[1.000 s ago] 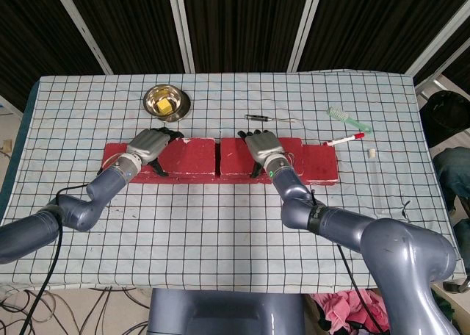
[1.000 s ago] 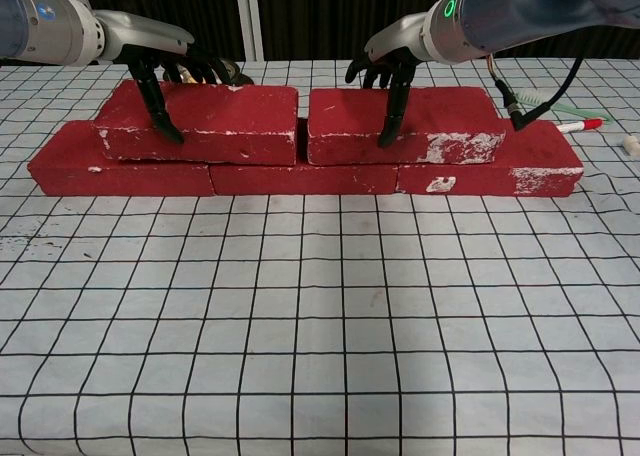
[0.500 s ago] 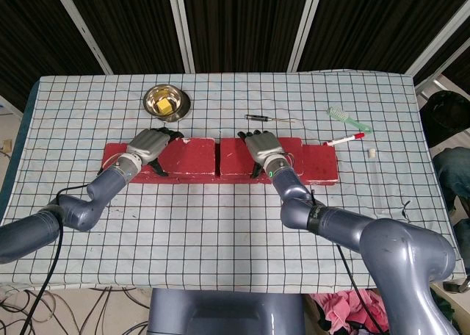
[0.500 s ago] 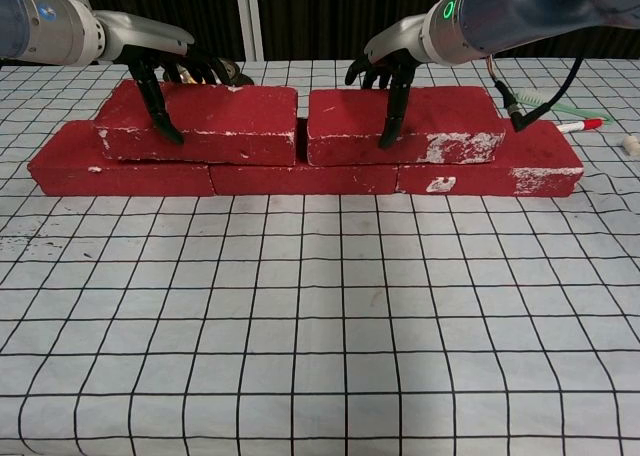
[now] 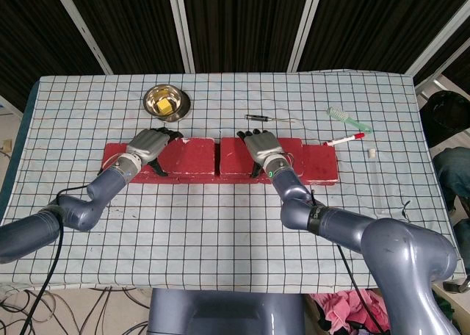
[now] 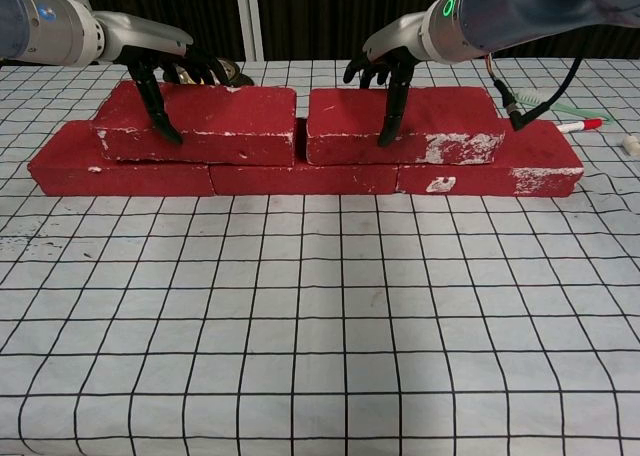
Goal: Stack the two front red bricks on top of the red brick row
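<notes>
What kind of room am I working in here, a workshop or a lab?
Most likely a robot lab test bench: a table with a grid-checked cloth, dark curtain panels behind, and mixed props such as red bricks and a steel bowl.

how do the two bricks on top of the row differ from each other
The left upper brick is gripped by the left hand near its outer end; the right upper brick by the right hand near its inner end. The right brick shows more white scuffing. Both are red, lying flat on the row.
</notes>
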Robot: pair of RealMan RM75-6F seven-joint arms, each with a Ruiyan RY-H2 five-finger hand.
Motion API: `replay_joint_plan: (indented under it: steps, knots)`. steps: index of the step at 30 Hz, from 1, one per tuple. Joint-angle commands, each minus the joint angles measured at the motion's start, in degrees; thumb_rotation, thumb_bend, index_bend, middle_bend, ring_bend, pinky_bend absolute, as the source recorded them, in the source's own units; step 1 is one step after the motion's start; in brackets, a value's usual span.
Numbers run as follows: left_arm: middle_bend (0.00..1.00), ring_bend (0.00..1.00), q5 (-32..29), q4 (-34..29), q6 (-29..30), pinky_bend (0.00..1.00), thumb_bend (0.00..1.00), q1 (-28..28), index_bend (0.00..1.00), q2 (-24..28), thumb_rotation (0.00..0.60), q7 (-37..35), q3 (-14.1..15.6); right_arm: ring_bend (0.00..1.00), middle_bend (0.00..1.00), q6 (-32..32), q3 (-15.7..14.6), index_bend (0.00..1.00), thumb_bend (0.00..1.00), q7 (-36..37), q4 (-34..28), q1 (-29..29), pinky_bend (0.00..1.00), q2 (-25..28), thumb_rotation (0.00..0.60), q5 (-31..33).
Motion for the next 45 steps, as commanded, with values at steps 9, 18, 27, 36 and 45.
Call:
replay_joint_plan:
  steps: [9, 18, 27, 36, 45]
  knots:
    - [0.17, 0.08, -0.7, 0.0, 0.2, 0.18, 0.04, -0.2, 0.14, -0.1, 0.600, 0.4, 0.2, 0.04, 0.06, 0.0, -0.1, 0.00, 0.00, -0.3, -0.1, 0.1, 0.13, 0.0, 0.600, 0.1]
    - [0.17, 0.08, -1.4, -0.2, 0.2, 0.18, 0.04, -0.3, 0.13, 0.1, 0.600, 0.9, 0.5, 0.03, 0.05, 0.6, 0.4, 0.00, 0.00, 0.0, -0.6, 0.0, 0.13, 0.1, 0.600, -0.4]
    - [0.17, 0.08, -2.3, -0.3, 0.2, 0.18, 0.04, -0.6, 0.13, 0.1, 0.600, 1.3, 0.8, 0.03, 0.05, 1.3, 0.8, 0.00, 0.00, -0.1, -1.2, -0.2, 0.12, 0.6, 0.600, -1.0]
    - [0.17, 0.08, -2.7, -0.4, 0.5, 0.18, 0.04, -0.8, 0.13, -0.1, 0.600, 1.6, 0.7, 0.02, 0.05, 2.4, 1.2, 0.00, 0.00, -0.5, -3.3, -0.2, 0.12, 1.8, 0.600, -1.5]
    - [0.17, 0.08, -2.9, 0.2, 0.4, 0.18, 0.04, -0.9, 0.13, -0.7, 0.600, 1.5, 0.7, 0.02, 0.05, 3.7, 2.3, 0.00, 0.00, 0.3, -8.1, -1.0, 0.12, 6.0, 0.600, -3.0]
